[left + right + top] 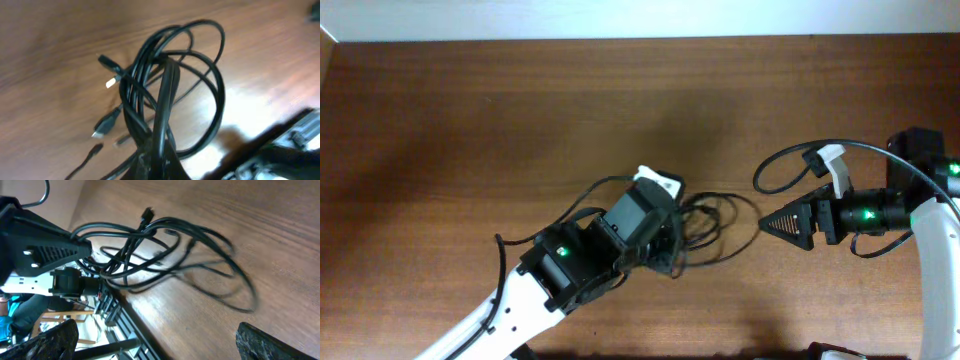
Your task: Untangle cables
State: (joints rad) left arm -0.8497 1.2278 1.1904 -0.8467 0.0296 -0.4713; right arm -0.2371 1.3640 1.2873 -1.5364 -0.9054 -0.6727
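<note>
A tangle of thin black cables (pixel 722 226) hangs looped above the brown wooden table (pixel 470 130). My left gripper (pixel 670 255) is shut on several strands at the tangle's left side. In the left wrist view the loops (pixel 210 85) fan out from the closed fingers (pixel 160 162), and loose plug ends (pixel 104 128) lie to the left. My right gripper (pixel 783 222) is open and empty, just right of the tangle and pointing at it. In the right wrist view its fingers (pixel 160 347) are spread wide, with the tangle (pixel 170 255) ahead.
The right arm's own black cable (pixel 775 168) loops above its gripper beside a white part (pixel 832 160). The table's far edge meets a white wall (pixel 620 18). The table's near edge and a chair below it show in the right wrist view (pixel 115 315).
</note>
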